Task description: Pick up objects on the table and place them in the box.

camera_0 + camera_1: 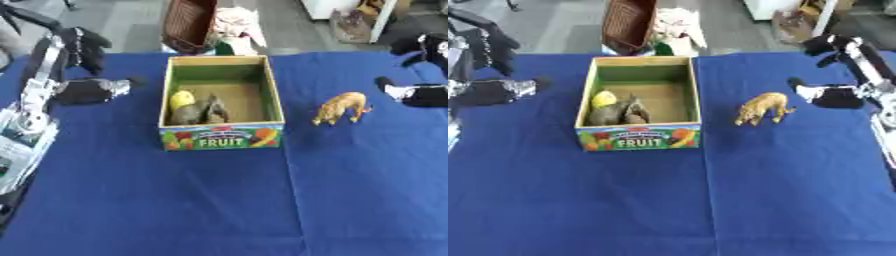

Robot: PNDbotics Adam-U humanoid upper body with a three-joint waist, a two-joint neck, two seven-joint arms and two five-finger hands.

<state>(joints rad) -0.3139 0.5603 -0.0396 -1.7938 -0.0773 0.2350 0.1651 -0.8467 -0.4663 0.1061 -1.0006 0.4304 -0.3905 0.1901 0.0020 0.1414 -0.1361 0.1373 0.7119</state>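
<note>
An open cardboard box (274, 95) with FRUIT on its front stands at the middle of the blue table. Inside it lie a yellow rounded object (180, 98) and a grey toy animal (201, 112). A golden-brown toy animal (341, 107) stands on the cloth just right of the box. My left hand (83, 91) hovers left of the box, apart from it, fingers stretched out and holding nothing. My right hand (833, 97) hangs right of the golden animal, a short gap away, also open with nothing in it.
A brown wicker basket (188, 22) and a pale bundle (236, 25) sit beyond the table's far edge. My left forearm shows at the left edge. The blue cloth (219, 200) stretches bare in front of the box.
</note>
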